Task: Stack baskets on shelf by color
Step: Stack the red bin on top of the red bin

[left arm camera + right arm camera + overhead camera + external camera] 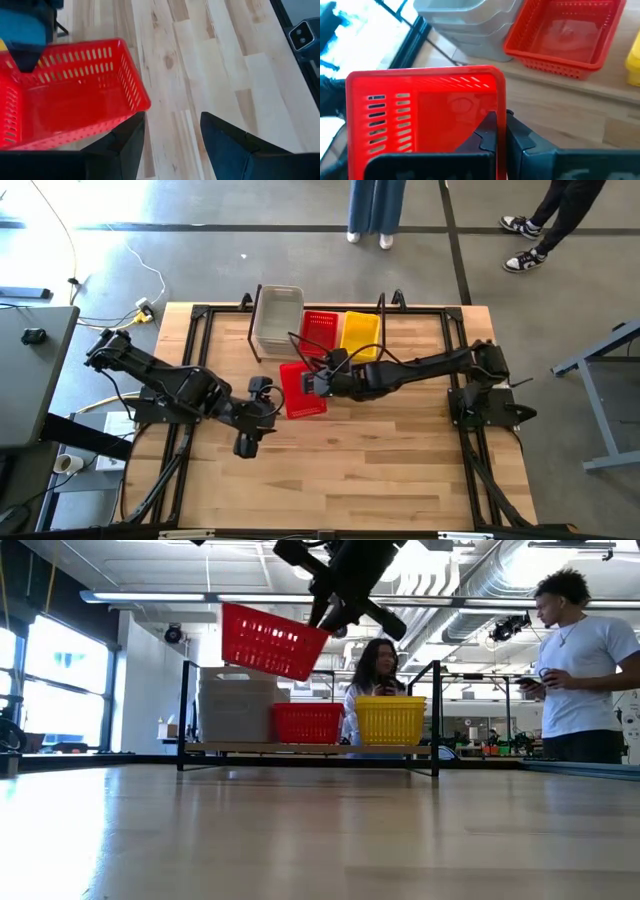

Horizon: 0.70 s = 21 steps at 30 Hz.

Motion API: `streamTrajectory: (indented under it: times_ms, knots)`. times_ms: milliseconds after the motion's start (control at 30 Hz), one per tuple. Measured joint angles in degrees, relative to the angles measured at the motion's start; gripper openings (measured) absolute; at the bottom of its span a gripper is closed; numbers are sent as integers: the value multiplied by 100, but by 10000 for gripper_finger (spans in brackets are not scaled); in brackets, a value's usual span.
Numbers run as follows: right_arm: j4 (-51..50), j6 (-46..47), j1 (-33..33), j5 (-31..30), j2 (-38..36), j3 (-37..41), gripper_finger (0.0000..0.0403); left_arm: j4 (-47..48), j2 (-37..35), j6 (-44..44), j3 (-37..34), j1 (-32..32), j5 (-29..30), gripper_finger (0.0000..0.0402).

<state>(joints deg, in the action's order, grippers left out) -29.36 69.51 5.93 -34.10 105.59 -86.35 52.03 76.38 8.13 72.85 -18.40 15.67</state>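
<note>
Baskets on the shelf (pixel 262 304) run left to right: clear-grey stack (pixel 277 315), red basket (pixel 319 330), yellow basket (pixel 360 335). Nearer, the left tool (pixel 262 389) hovers over the counter (pixel 380 470) with fingers parted, holding nothing. Just right of it, the right tool (pixel 322 380) is clenched on a second red basket's (pixel 301 391) rim, holding it tilted in the air.

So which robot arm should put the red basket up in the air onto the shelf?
The right one. Its gripper already holds the lifted red basket, close to the red basket on the shelf. The left gripper is open with nothing in it, farther from the shelf.
</note>
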Motion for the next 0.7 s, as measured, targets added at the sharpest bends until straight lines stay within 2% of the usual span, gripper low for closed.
streamTrajectory:
  times_ms: [300, 467, 700]
  knots:
    - [612, 362, -45, -200, 39, 2, 0, -77, 37, -194, 3, 129, 52, 182]
    - [819, 434, -43, -235, 39, 2, 0, -78, 35, -437, 3, 129, 533, 181]
    - [1134, 502, -41, -283, 39, -7, 0, 122, 35, -686, 3, 129, 600, 181]
